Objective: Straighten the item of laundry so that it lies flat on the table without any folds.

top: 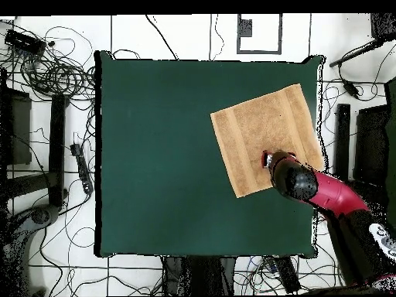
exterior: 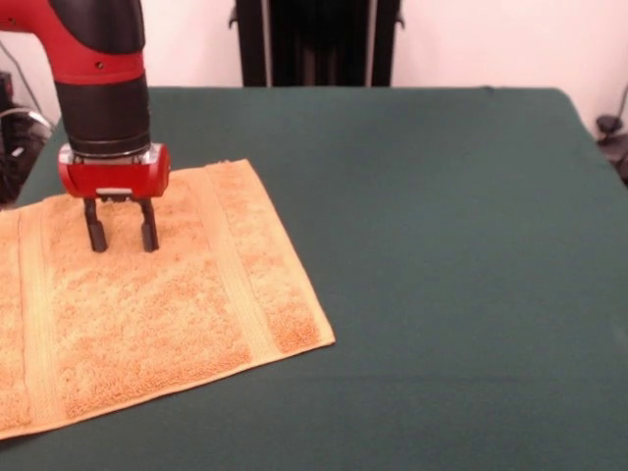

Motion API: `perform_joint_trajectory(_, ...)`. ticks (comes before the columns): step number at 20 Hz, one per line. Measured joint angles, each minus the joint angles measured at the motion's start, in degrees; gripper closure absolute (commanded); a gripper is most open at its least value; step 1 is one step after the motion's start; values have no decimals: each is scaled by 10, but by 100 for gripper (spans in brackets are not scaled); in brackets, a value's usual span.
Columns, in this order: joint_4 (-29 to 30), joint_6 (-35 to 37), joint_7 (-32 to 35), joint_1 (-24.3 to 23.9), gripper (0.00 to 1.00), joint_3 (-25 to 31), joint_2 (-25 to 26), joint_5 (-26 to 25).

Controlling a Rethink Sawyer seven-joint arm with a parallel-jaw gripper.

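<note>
- Towel (exterior: 147,314): spread near the table's (exterior: 442,245) left edge in the front view, apparently flat already.
- Gripper (exterior: 122,235): fingers apart, empty, tips at or just above the towel's far portion.
- Technique: lift straight up, avoiding snagging the pile and raising new folds.

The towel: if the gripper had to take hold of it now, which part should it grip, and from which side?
The towel lies spread flat on the table, so no fold offers itself. Probably best is the free corner in the front view, approached from above with the gripper open, as the hemmed edges meet over bare cloth there.
</note>
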Motion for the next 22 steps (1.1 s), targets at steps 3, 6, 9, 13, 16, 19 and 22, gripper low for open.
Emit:
perform_joint_trajectory(3,2,-7,0,3,0,-4,0,0)
perform_joint_trajectory(6,2,-10,0,16,0,-15,-2,3)
perform_joint_trajectory(9,1,-10,0,36,0,-31,-4,13)
perform_joint_trajectory(13,2,-9,0,61,0,-53,-5,29)
perform_joint_trajectory(16,2,-9,0,73,0,-63,-4,39)
perform_joint_trajectory(19,2,-11,0,77,0,-67,-4,43)
perform_joint_trajectory(22,6,-23,0,76,0,-68,-3,45)
